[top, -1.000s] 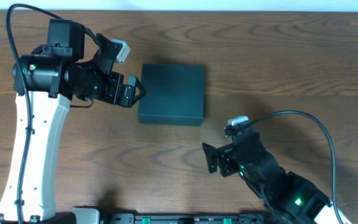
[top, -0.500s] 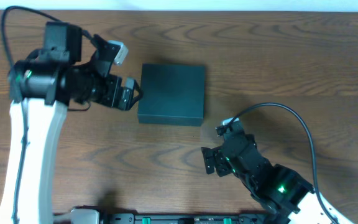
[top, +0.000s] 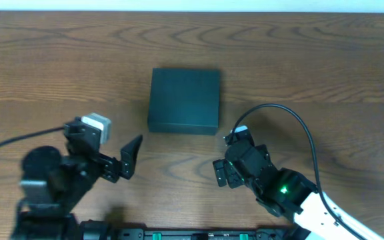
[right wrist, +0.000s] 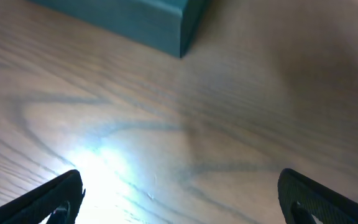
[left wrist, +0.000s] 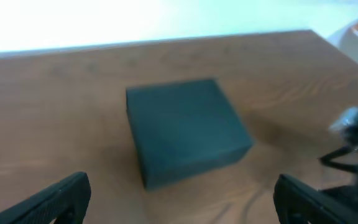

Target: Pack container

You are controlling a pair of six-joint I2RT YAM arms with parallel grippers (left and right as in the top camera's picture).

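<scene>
The container (top: 184,100) is a dark green-black box with its lid shut, lying on the wooden table at the middle. It also shows in the left wrist view (left wrist: 185,127), and its near corner shows in the right wrist view (right wrist: 160,22). My left gripper (top: 127,160) is open and empty, near the front edge, left of and below the container. Its fingertips frame the table in its own view (left wrist: 179,199). My right gripper (top: 222,173) is open and empty, just below the container's right corner, over bare wood (right wrist: 179,193).
The wooden table (top: 312,67) fills the view. A black cable (top: 299,127) loops from the right arm over the table. A dark rail (top: 199,235) runs along the front edge. A bright glare spot lies on the wood in the right wrist view (right wrist: 98,162).
My left arm has swung from beside the container's left side down to the front left of the table. My right gripper has lowered toward the table.
</scene>
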